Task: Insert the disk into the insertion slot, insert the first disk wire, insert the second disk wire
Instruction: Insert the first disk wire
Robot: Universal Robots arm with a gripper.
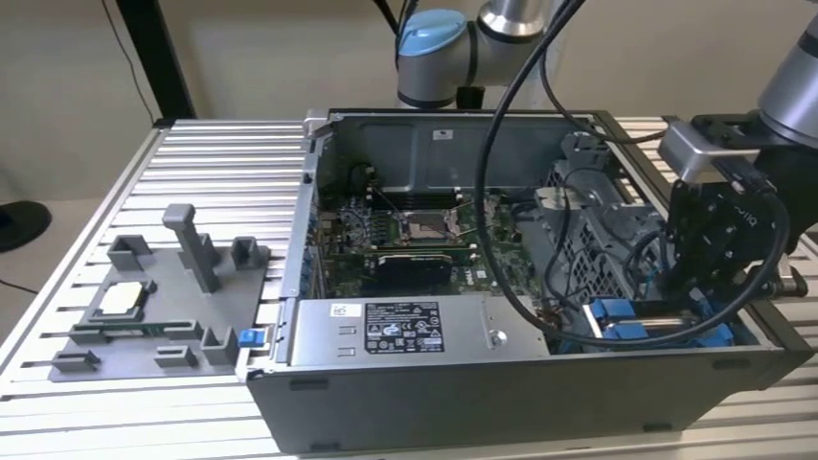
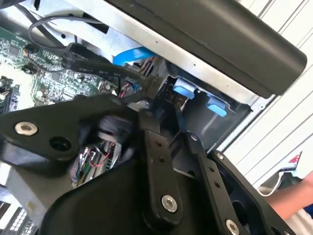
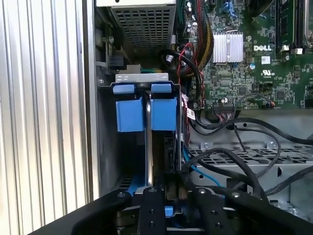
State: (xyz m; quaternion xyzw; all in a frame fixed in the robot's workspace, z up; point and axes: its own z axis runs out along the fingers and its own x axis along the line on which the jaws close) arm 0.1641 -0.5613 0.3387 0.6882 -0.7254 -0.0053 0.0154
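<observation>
The disk [image 3: 155, 147] stands edge-on in the insertion slot [image 3: 142, 77], a grey sheet-metal bay at the case's near corner on the exterior view's right. Its blue carrier [image 3: 164, 112] shows two blue tabs [image 2: 183, 90] at the bay's edge. In the exterior view the carrier [image 1: 616, 321] lies low in that corner. My gripper [image 3: 173, 190] reaches down into the bay with one black finger on each face of the disk, opening to release it. It is also seen from outside [image 1: 696, 307] and from close behind [image 2: 171, 132]. Loose black wires [image 3: 234, 128] and a blue wire [image 2: 134, 53] hang beside the bay.
A grey labelled power-supply box [image 1: 397, 331] fills the case's near side, with the green motherboard [image 1: 409, 230] behind it. A grey slotted fixture tray [image 1: 167, 297] lies on the ribbed metal table [image 1: 217, 163]. A person's hand [image 2: 288, 196] is beyond the case wall.
</observation>
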